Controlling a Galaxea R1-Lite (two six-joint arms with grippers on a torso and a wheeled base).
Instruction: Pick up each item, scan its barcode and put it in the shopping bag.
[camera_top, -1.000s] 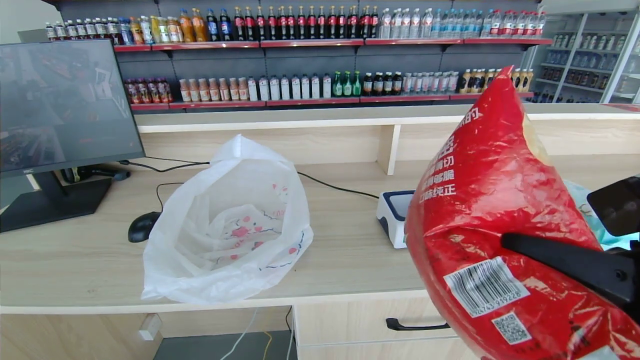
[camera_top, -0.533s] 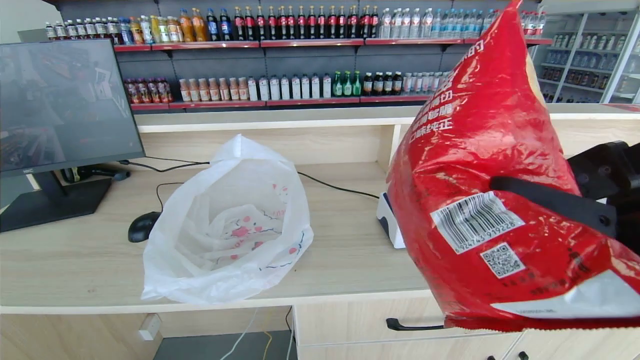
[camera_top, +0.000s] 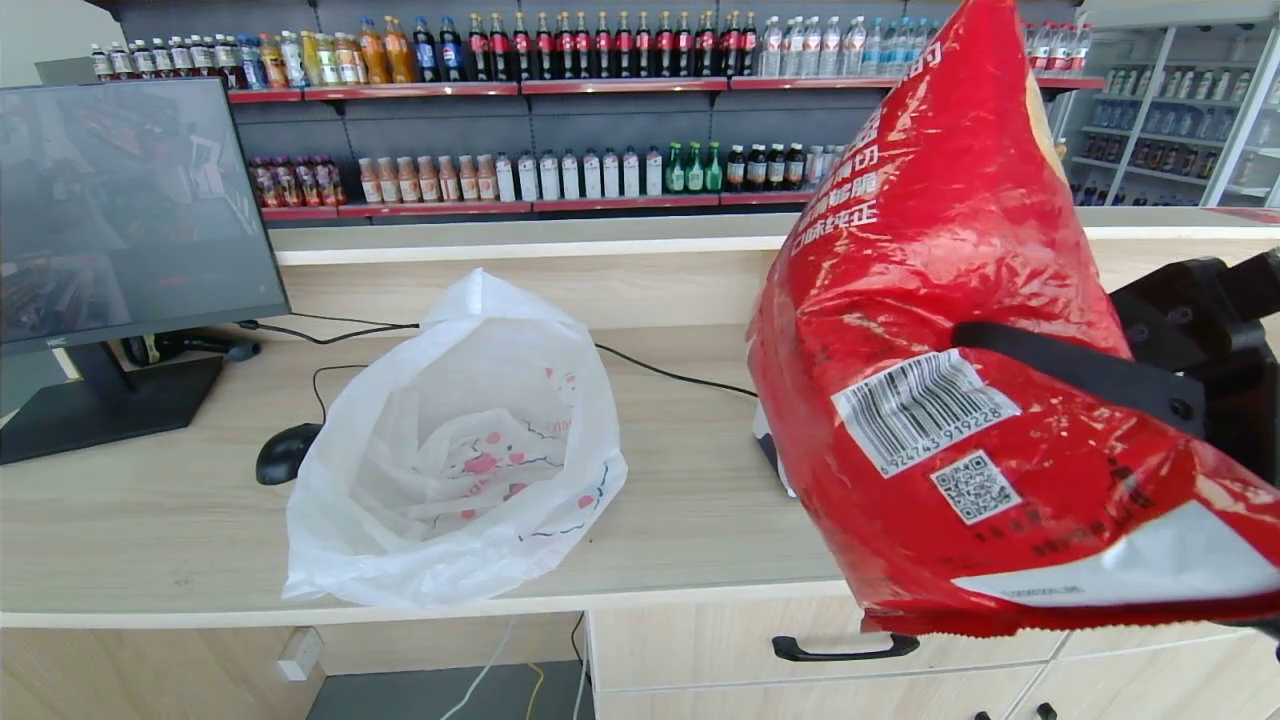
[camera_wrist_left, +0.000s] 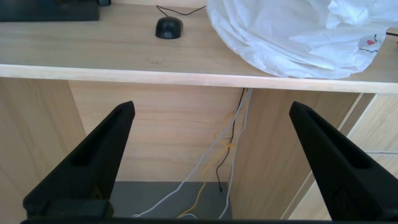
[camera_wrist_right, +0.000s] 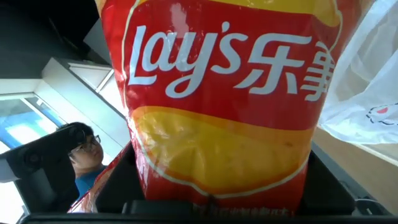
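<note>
The desk (camera_top: 150, 530) is bearing one shopping bag and one scanner. One red chip bag (camera_top: 960, 300) is hanging in the air above the desk's right end, barcode facing the head camera. Its top corner is cut off, and it is hiding most of the scanner (camera_top: 768, 445). The white shopping bag (camera_top: 470, 450) is standing open by the front edge, mid-desk. The right gripper (camera_top: 975, 340) is extending level from the right, fingers clamping the chip bag. The left gripper (camera_wrist_left: 211, 155) is held level in front of the desk, fingers spread, grasping nothing.

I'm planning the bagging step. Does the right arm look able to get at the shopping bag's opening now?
Probably yes: the shopping bag gapes open on the counter, and nothing stands between it and the chip bag in the right gripper.
</note>
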